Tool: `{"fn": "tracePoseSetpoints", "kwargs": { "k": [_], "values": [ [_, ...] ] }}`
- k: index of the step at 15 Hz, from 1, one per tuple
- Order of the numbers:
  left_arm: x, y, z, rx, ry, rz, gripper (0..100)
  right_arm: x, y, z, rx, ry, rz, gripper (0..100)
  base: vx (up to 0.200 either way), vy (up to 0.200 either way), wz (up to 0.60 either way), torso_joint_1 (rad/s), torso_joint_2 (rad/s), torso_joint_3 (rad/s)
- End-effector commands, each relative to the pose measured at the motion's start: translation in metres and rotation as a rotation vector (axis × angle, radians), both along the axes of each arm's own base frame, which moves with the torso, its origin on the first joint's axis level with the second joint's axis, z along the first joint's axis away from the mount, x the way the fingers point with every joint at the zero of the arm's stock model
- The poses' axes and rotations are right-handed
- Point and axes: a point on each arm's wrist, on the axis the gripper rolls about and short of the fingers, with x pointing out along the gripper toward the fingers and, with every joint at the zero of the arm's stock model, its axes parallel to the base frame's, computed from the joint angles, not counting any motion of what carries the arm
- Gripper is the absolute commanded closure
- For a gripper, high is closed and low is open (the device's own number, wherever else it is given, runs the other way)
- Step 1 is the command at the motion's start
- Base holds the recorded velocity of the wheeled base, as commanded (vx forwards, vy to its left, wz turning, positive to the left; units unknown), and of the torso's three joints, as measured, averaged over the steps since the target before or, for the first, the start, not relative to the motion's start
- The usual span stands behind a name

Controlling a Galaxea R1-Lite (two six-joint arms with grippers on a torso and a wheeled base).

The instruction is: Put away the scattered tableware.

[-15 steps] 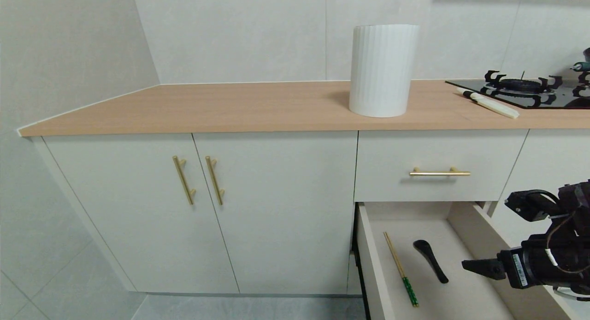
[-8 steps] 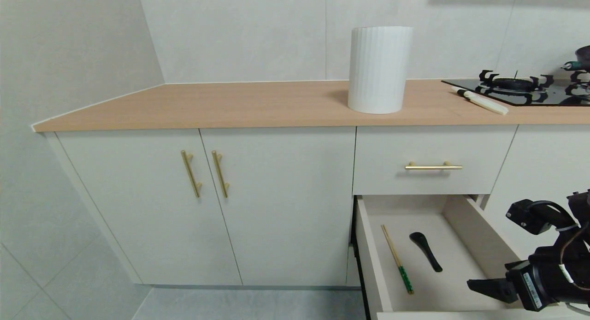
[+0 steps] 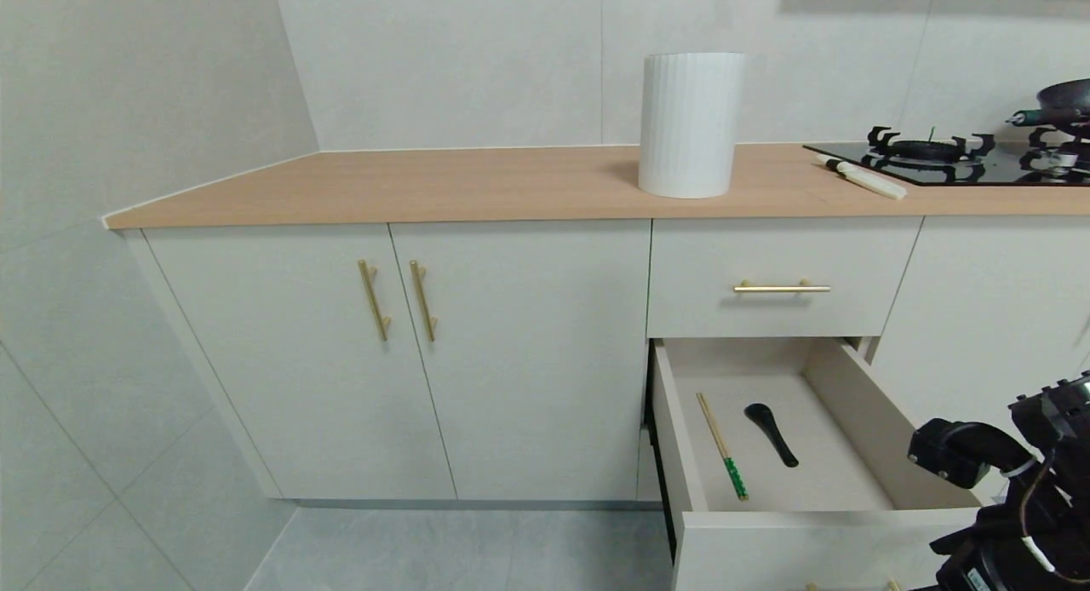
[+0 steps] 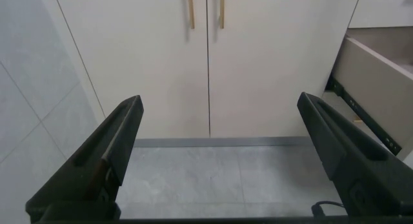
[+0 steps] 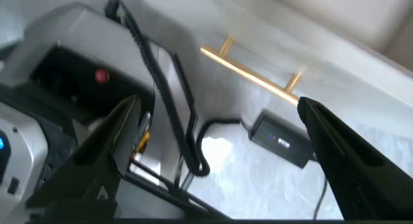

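Note:
The lower drawer (image 3: 681, 438) stands pulled out, with a pair of green-tipped chopsticks (image 3: 719, 446) and a black spoon (image 3: 771, 433) lying on its floor. A cream knife (image 3: 860, 176) lies on the wooden counter (image 3: 426, 186), at the edge of the stove (image 3: 937, 152). My right arm (image 3: 1022, 506) hangs low in front of the drawer's right corner. Its gripper (image 5: 226, 153) is open and holds nothing, facing the drawer's gold handle (image 5: 251, 69). My left gripper (image 4: 219, 153) is open too, low down and facing the cabinet doors (image 4: 206, 56).
A tall white ribbed container (image 3: 690, 124) stands on the counter above the drawers. The upper drawer (image 3: 779, 276) is closed. Two closed doors with gold handles (image 3: 400, 301) are to the left. A tiled wall closes in the left side, and grey floor lies below.
The head camera has pulled back, so the whole picture has shifted. My right arm has come back from over the drawer's right side to in front of its front panel. Chopsticks and spoon lie unmoved.

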Motion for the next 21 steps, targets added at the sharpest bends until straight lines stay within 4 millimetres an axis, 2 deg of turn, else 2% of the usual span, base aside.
{"fn": "tracePoseSetpoints", "kwargs": {
  "k": [1, 3, 4, 7, 9, 13, 16, 21],
  "values": [
    [0.0, 0.0, 0.0, 0.0, 0.0, 0.0, 0, 0.012, 0.007, -0.017, -0.036, 0.088, 0.008, 0, 0.0, 0.0, 0.0, 0.0, 0.0, 0.0],
    [0.0, 0.0, 0.0, 0.0, 0.0, 0.0, 0, 0.022, 0.009, -0.026, -0.063, 0.135, -0.03, 0, 0.0, 0.0, 0.0, 0.0, 0.0, 0.0],
    [0.0, 0.0, 0.0, 0.0, 0.0, 0.0, 0, 0.037, 0.013, -0.036, -0.095, 0.178, -0.136, 0, 0.0, 0.0, 0.0, 0.0, 0.0, 0.0],
    [0.0, 0.0, 0.0, 0.0, 0.0, 0.0, 0, 0.059, 0.019, -0.039, -0.084, 0.192, -0.298, 0, 0.0, 0.0, 0.0, 0.0, 0.0, 0.0],
    [0.0, 0.0, 0.0, 0.0, 0.0, 0.0, 0, 0.066, 0.021, -0.041, -0.103, 0.181, -0.366, 0, 0.0, 0.0, 0.0, 0.0, 0.0, 0.0],
    [0.0, 0.0, 0.0, 0.0, 0.0, 0.0, 0, 0.074, 0.023, -0.045, -0.106, 0.174, -0.377, 0, 0.0, 0.0, 0.0, 0.0, 0.0, 0.0],
    [0.0, 0.0, 0.0, 0.0, 0.0, 0.0, 0, 0.096, 0.028, -0.06, -0.129, 0.127, -0.42, 0, 0.0, 0.0, 0.0, 0.0, 0.0, 0.0],
    [0.0, 0.0, 0.0, 0.0, 0.0, 0.0, 0, 0.142, 0.036, -0.057, -0.091, 0.035, -0.461, 0, 0.0, 0.0, 0.0, 0.0, 0.0, 0.0]
  ]
}}
